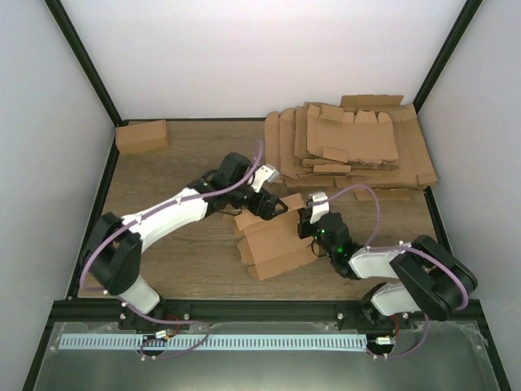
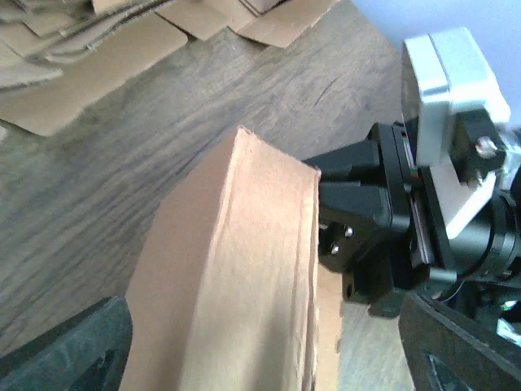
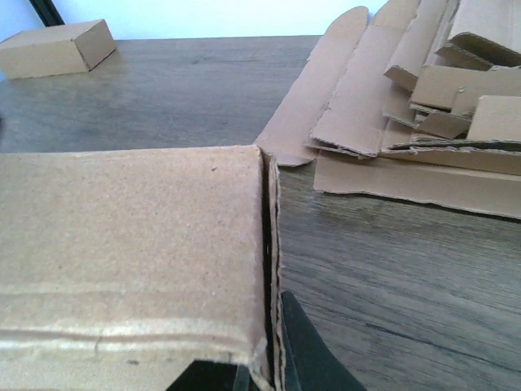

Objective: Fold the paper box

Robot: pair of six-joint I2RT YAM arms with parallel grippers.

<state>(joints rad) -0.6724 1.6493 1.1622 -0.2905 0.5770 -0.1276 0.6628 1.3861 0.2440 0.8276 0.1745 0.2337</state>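
The paper box (image 1: 273, 243) lies partly folded at the table's middle, between both arms. My left gripper (image 1: 273, 205) reaches over its far end. In the left wrist view the box's raised wall (image 2: 236, 277) stands between the two wide-apart fingers (image 2: 73, 350), with a gap on the right side, so this gripper (image 2: 269, 350) is open. My right gripper (image 1: 303, 221) is at the box's right edge. In the right wrist view its fingers (image 3: 305, 350) pinch the thin side wall of the box (image 3: 130, 244), so this gripper (image 3: 269, 371) is shut on it. The right gripper's black body (image 2: 366, 220) shows just right of the box.
A heap of flat cardboard sheets (image 1: 350, 142) covers the back right of the table, also seen in the right wrist view (image 3: 423, 106). A folded brown carton (image 1: 142, 136) sits at the back left corner. Black frame posts and white walls bound the table.
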